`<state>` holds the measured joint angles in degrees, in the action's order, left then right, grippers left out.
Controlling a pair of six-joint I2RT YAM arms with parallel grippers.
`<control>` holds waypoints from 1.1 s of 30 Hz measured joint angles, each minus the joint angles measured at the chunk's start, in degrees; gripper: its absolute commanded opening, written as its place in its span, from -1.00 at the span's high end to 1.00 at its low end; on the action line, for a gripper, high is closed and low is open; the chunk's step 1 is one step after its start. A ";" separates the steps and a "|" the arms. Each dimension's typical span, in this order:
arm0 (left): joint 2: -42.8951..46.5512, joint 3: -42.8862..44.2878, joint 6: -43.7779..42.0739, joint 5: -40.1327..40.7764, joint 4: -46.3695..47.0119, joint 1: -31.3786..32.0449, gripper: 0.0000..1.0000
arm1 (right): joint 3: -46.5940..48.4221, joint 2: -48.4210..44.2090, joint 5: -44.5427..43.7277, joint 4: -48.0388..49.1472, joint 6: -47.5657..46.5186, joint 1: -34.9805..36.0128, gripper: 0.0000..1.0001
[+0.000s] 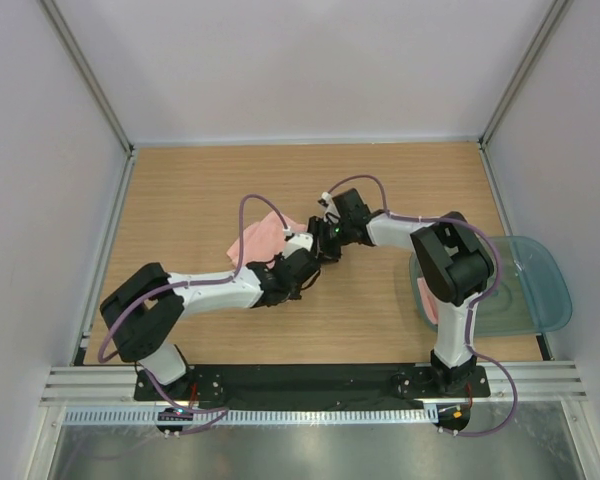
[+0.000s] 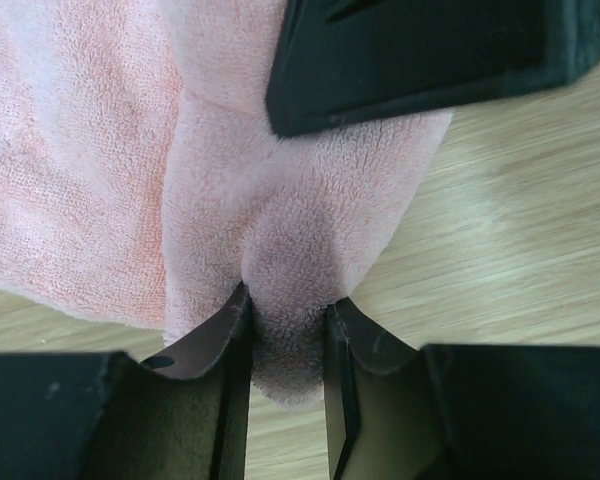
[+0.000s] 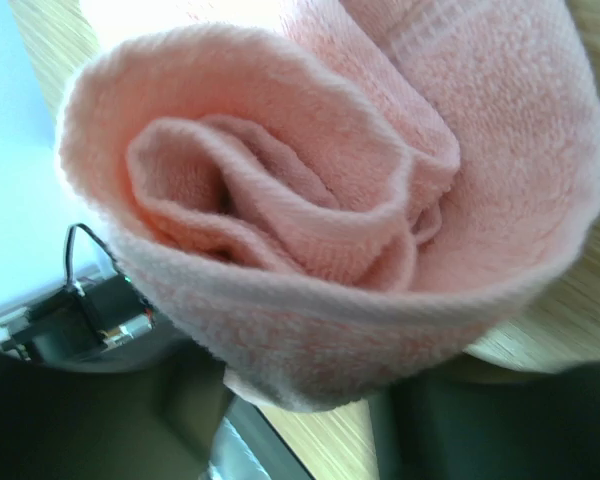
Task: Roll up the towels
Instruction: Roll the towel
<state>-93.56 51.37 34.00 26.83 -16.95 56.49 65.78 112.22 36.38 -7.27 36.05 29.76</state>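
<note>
A salmon-pink towel [image 1: 263, 240] lies on the wooden table, partly rolled. In the left wrist view my left gripper [image 2: 288, 325] is shut on a fold of the towel [image 2: 300, 240], low over the table. In the right wrist view the towel's rolled end [image 3: 310, 190] shows as a spiral, and my right gripper [image 3: 305, 405] is opening at its lower edge, its fingers blurred. In the top view the left gripper [image 1: 310, 258] and right gripper [image 1: 330, 236] meet at the towel's right end. A second pink towel [image 1: 430, 300] shows in the tray, mostly hidden by the right arm.
A translucent teal-grey tray [image 1: 525, 285] sits at the table's right edge, beside the right arm. White walls and metal posts bound the table on three sides. The right gripper's black body [image 2: 430, 50] hangs close above the left gripper.
</note>
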 measured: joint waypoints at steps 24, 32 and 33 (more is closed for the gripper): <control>8.24 -0.52 9.05 -24.63 -0.66 -3.13 0.78 | 14.25 1.33 -16.59 -30.27 -10.99 -7.74 -0.63; 9.77 -2.82 14.97 -36.63 0.68 -8.37 0.76 | 19.12 -0.59 -31.28 -34.56 -11.50 -10.78 -0.68; 9.77 -3.63 15.96 -38.51 1.88 -9.51 0.77 | 19.12 -1.60 -31.82 -34.75 -11.50 -10.86 -0.68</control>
<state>-83.79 47.75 49.95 -11.68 -15.07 46.98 84.90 110.63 4.56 -42.02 24.56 18.90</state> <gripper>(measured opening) 0.287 0.840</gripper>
